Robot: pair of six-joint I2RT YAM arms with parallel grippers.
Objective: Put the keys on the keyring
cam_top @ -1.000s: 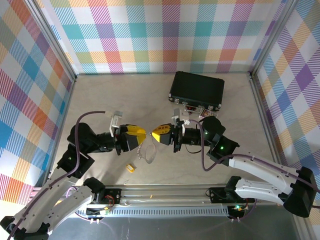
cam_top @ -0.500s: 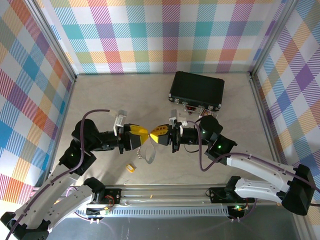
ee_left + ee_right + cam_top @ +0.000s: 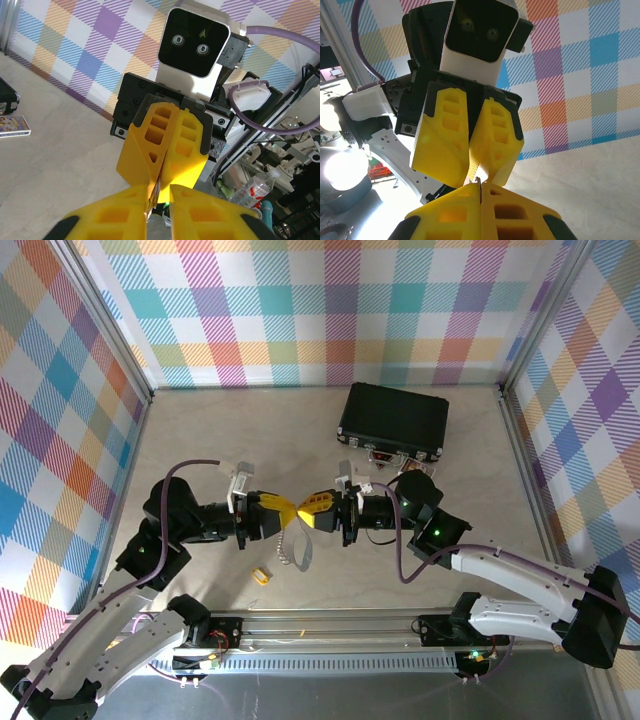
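Bright plaid walls [image 3: 330, 310] frame a pale tabletop [image 3: 200, 440] where two robot arms meet nose to nose over the middle of the work area, at work on threading keys onto a ring. The left gripper [image 3: 291, 510] and the right gripper [image 3: 307, 511] face each other tip to tip, held clear of the table. That pose likely lets one arm steady the metal while the other works on it.

The keyring [image 3: 297, 548], a thin grey loop, hangs just below the meeting point. Whether any key already rides on it cannot be made out.

On its own wrist camera, the right arm's yellow fingers [image 3: 515, 215] are pressed together on a thin metal sliver [image 3: 478, 183], judged to be the top edge of the ring. The left arm's fingers [image 3: 110, 217] stand almost together around a thin metal edge. Whether they actually pinch it cannot be told.

One small yellow piece [image 3: 260, 575] lies loose on the table near the arms' bases, not yet picked up. A black case [image 3: 392, 422] sits shut toward the back wall, well apart from the handover.
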